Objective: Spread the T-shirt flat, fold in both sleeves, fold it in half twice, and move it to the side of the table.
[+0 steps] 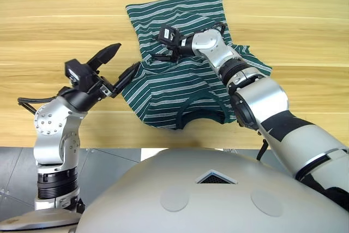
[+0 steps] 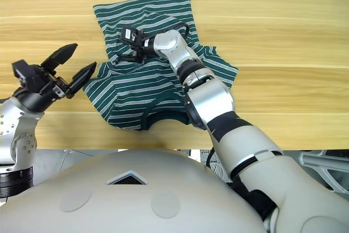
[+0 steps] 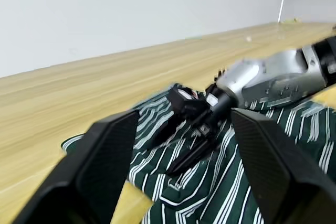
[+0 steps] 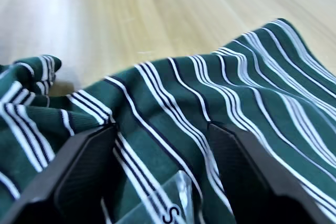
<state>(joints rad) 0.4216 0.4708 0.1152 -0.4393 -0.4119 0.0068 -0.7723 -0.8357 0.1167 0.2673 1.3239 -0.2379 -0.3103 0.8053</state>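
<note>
Scene: a green T-shirt with white stripes [image 1: 180, 83] lies rumpled on a light wooden table [image 1: 60, 15], roughly at the middle of the near half. It is not flat. The cloth is bunched and creased through its middle. One panel reaches toward the far side of the table. The neckline [image 1: 202, 110] lies nearest the robot, close to the table's near edge. A flap of cloth sticks out on the robot's right side.

Left gripper [image 1: 121, 65]: sits at the shirt's left edge, well above the table. Fingers are spread wide with nothing between them. The lower finger's tip [image 1: 131, 73] is above the cloth edge, not touching it. The upper finger's tip is over bare wood, clear of the shirt. In the left wrist view the two dark fingers [image 3: 262, 156] frame the shirt and the other arm beyond.

Right gripper [image 1: 159, 54]: reaches across the shirt from the robot's right. It rests low on the bunched cloth in the shirt's middle, pointing toward the robot's left. In the right wrist view its fingers [image 4: 84, 166] stand apart with striped fabric rising between them; they are not closed on it.

The two grippers are near each other, with the shirt's left portion between them.

Grey floor tiles [image 1: 109, 159] show below the near table edge.
</note>
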